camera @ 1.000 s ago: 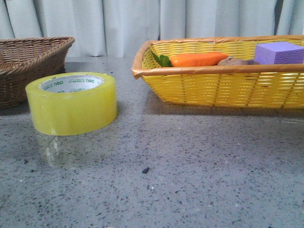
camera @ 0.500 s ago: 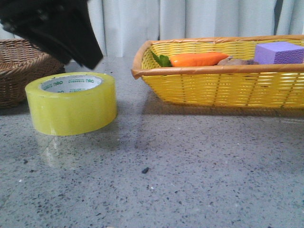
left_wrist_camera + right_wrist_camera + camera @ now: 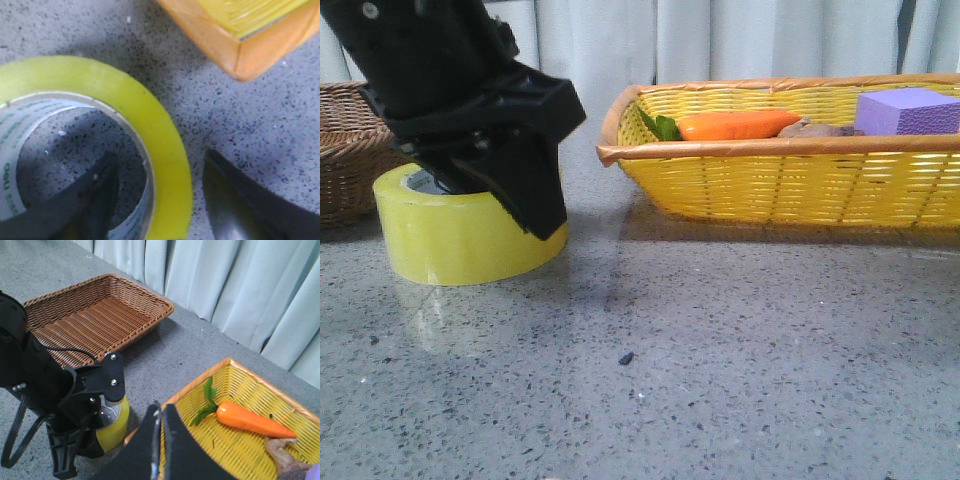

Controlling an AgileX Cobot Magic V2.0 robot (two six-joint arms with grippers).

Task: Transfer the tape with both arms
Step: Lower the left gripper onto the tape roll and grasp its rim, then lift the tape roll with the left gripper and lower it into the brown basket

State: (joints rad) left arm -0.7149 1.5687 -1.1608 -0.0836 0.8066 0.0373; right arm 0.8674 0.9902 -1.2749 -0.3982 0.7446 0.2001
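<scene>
Just above the roll a second ago, left gripper [image 3: 157, 200] now straddles tape roll [image 3: 460, 235] wall on counter [image 3: 720, 360], fingers apart; grasp next. Right gripper [image 3: 161, 450] together, waiting.

— What's hemming in my left gripper [image 3: 157, 200]?

— One finger sits inside the tape [image 3: 460, 240] core, the other outside its wall. The brown basket [image 3: 350, 150] stands just beside the roll, the yellow basket [image 3: 770, 185] near on the other side.

— Open passage?

— I see bare table [image 3: 720, 380] in front, and a lane between roll and yellow basket.
</scene>
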